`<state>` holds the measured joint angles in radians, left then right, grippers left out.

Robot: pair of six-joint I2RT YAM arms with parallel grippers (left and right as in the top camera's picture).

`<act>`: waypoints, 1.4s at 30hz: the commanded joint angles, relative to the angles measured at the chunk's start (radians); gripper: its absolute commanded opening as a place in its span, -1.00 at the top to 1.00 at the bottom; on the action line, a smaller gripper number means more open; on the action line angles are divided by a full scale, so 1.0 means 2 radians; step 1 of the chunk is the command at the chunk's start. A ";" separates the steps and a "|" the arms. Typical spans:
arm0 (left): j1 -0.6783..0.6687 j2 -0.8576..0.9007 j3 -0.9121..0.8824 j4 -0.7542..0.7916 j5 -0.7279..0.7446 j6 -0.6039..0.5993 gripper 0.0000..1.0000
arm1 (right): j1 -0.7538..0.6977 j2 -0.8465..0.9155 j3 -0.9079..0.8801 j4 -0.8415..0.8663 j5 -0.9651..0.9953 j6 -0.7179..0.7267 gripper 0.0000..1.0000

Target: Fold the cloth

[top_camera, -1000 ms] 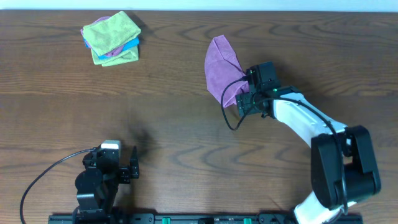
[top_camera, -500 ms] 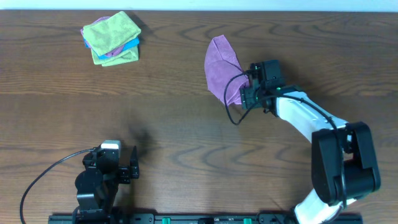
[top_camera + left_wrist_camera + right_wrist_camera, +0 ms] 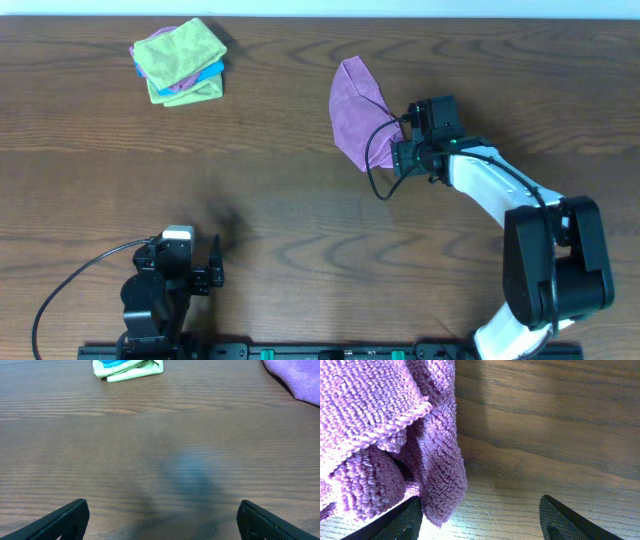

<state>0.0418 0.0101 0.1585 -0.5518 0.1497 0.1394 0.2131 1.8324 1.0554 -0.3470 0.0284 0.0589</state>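
The lilac cloth (image 3: 353, 112) lies bunched and partly doubled over at the back middle of the table. My right gripper (image 3: 398, 152) is at its right lower edge, jaws open. In the right wrist view a thick rolled fold of the cloth (image 3: 437, 485) hangs just inside the left finger (image 3: 395, 522). It is not pinched, and bare wood fills the remaining gap of the gripper (image 3: 480, 525). My left gripper (image 3: 162, 525) stands wide open over bare table at the front left (image 3: 212, 268). From there the cloth (image 3: 300, 377) shows only as a far corner.
A stack of folded cloths (image 3: 178, 60), lime green on top with blue and purple beneath, sits at the back left and also shows in the left wrist view (image 3: 127, 366). A black cable (image 3: 375, 170) loops from the right wrist beside the cloth.
My right gripper has drawn back a little to the right, away from the cloth. The cloth's lower right fold now lies freer beside it. The left arm has not moved.
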 commanded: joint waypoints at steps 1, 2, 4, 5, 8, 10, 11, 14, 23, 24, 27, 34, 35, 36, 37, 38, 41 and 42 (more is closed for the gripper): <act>-0.002 -0.003 -0.005 0.001 0.000 0.009 -0.91 | -0.004 0.003 -0.002 0.000 -0.006 -0.006 -0.48; -0.002 -0.003 -0.005 0.001 0.000 0.009 -0.91 | -0.004 0.005 -0.002 0.000 -0.006 -0.006 -0.48; -0.002 -0.003 -0.005 0.001 0.000 0.009 -0.91 | -0.004 0.014 -0.002 0.000 -0.007 -0.006 -0.47; -0.002 -0.003 -0.005 0.001 0.000 0.009 -0.91 | -0.004 0.018 -0.002 0.002 -0.008 -0.006 -0.45; -0.002 -0.003 -0.005 0.001 0.000 0.009 -0.91 | -0.003 0.028 -0.002 0.003 -0.023 -0.006 -0.20; -0.002 -0.003 -0.005 0.001 0.000 0.009 -0.91 | -0.003 0.029 -0.002 0.005 -0.024 -0.006 -0.11; -0.002 -0.003 -0.005 0.001 0.000 0.009 -0.91 | -0.003 0.029 -0.002 0.007 -0.024 -0.006 -0.04; -0.002 -0.003 -0.005 0.001 0.000 0.009 -0.91 | -0.003 0.028 -0.002 0.008 -0.024 -0.006 0.34; -0.002 -0.003 -0.005 0.001 0.000 0.009 -0.91 | -0.003 -0.021 -0.002 -0.014 -0.019 -0.006 0.98; -0.002 -0.003 -0.005 0.001 0.000 0.009 -0.91 | -0.003 -0.035 -0.002 -0.021 -0.018 -0.006 0.97; -0.002 -0.003 -0.005 0.001 0.000 0.009 -0.91 | -0.002 -0.074 -0.002 -0.043 -0.016 -0.006 0.97; -0.002 -0.003 -0.005 0.001 0.000 0.009 -0.91 | -0.001 -0.204 -0.002 -0.107 -0.016 -0.025 0.97; -0.002 -0.003 -0.005 0.001 0.000 0.009 -0.91 | -0.001 -0.219 -0.002 -0.115 -0.016 -0.032 0.97; -0.002 -0.003 -0.005 0.001 0.000 0.009 -0.91 | -0.001 -0.234 -0.002 -0.124 -0.016 -0.039 0.97; -0.002 -0.003 -0.005 0.001 0.000 0.009 -0.91 | -0.001 -0.252 -0.002 -0.134 -0.016 -0.046 0.97; -0.002 -0.003 -0.005 0.001 0.000 0.009 -0.91 | -0.001 -0.269 -0.002 -0.142 -0.015 -0.053 0.97; -0.002 -0.003 -0.005 0.001 0.000 0.009 -0.91 | -0.001 -0.303 -0.002 -0.171 0.014 -0.056 0.98; -0.002 -0.003 -0.005 0.001 0.000 0.009 -0.91 | -0.001 -0.310 -0.002 -0.182 0.027 -0.056 0.98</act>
<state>0.0418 0.0101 0.1585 -0.5518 0.1497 0.1394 0.2134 1.2522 1.0515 -0.6849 0.0139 -0.0231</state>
